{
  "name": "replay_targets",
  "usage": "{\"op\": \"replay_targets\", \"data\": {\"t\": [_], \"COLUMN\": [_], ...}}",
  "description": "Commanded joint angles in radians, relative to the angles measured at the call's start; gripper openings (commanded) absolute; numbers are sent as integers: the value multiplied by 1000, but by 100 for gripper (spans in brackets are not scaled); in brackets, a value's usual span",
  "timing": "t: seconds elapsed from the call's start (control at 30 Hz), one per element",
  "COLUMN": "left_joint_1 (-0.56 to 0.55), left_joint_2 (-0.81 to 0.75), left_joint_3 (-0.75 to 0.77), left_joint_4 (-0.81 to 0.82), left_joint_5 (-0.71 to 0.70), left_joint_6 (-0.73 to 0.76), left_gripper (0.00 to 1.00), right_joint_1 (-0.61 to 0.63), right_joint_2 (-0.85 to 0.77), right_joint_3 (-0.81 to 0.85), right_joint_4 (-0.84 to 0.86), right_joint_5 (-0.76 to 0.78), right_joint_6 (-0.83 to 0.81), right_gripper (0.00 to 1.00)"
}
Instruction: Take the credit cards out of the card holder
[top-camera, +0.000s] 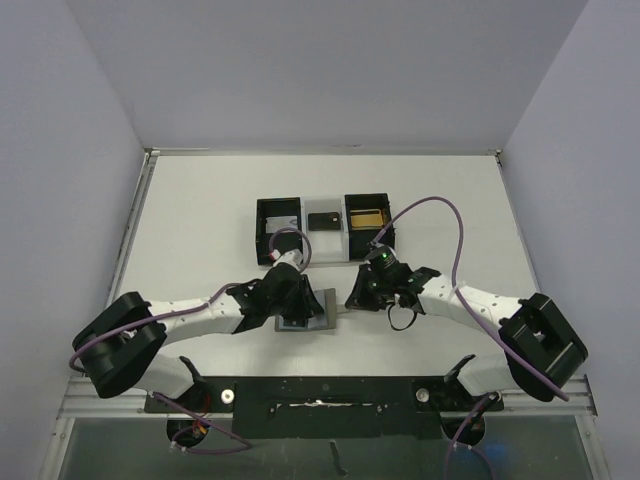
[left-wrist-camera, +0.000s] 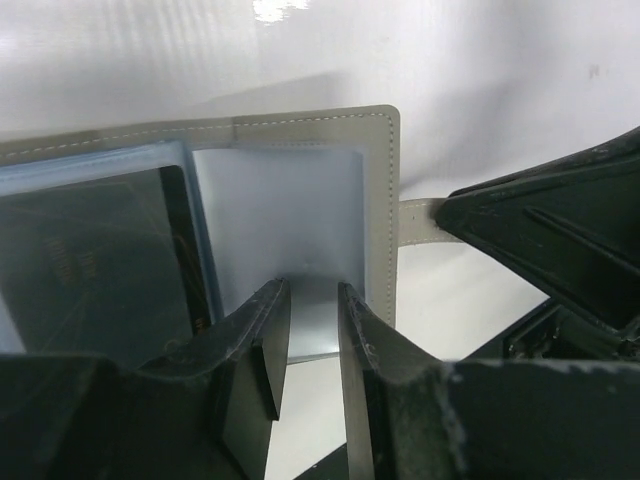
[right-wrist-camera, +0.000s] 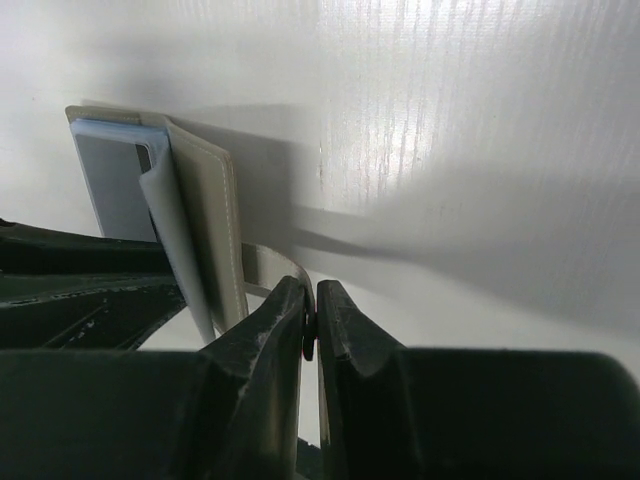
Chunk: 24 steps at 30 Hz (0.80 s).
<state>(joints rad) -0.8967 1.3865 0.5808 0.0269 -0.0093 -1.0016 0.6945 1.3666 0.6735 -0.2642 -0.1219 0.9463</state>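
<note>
Top camera: the card holder (top-camera: 322, 308) lies open and flat on the white desk (top-camera: 200, 220), in the near middle, between both arms. The left tool (top-camera: 293, 302) is over its left part. The right tool (top-camera: 358, 298) is just beside its right edge. A black tray (top-camera: 262, 228) stands farther back, well apart.

Left wrist camera: the holder looks like grey leather with pale stitching along the border, and inside are clear bluish plastic pockets. The right pocket is pale and smooth, and shows no card. Its long axis points toward the left tool, and its near edge reaches into the narrow gap between the two black fingers (left-wrist-camera: 262, 350). The jaws are a little apart; I cannot tell if they already pinch the pocket. A dark card (left-wrist-camera: 100, 260) shows through the left pocket.

Right wrist camera: the right tool has its jaws pressed together on the thin grey strap (right-wrist-camera: 268, 265) of the holder. I judge the left arm is the one to steady the holder, while the right arm moves its strap.
</note>
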Motion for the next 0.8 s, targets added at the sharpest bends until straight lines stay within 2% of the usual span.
{"op": "replay_targets", "data": {"t": [0.0,0.07,0.17,0.27,0.37,0.53,0.77], "left_joint_1": [4,4,4,3,5,5,6], "left_joint_2": [45,58,59,44,39,32,-18], "left_joint_3": [39,19,-10,-34,-37,-37,-41], "left_joint_4": [122,141,162,173,169,165,139], "left_joint_5": [98,113,121,118,118,119,92], "left_joint_6": [12,3,-11,-20,-17,-17,-19], "left_gripper": [24,23,22,22,22,22,22], "right_joint_1": [-2,-4,-4,-3,-3,9,24], "right_joint_2": [-69,-83,-110,-140,-137,-44,109], "right_joint_3": [52,65,97,119,150,180,165], "right_joint_4": [-24,-47,-78,-38,-6,93,230], "right_joint_5": [60,67,62,0,-36,-125,-173], "right_joint_6": [-9,-11,-36,-63,-63,-41,35], "right_gripper": [12,17,33,40,38,23,20]}}
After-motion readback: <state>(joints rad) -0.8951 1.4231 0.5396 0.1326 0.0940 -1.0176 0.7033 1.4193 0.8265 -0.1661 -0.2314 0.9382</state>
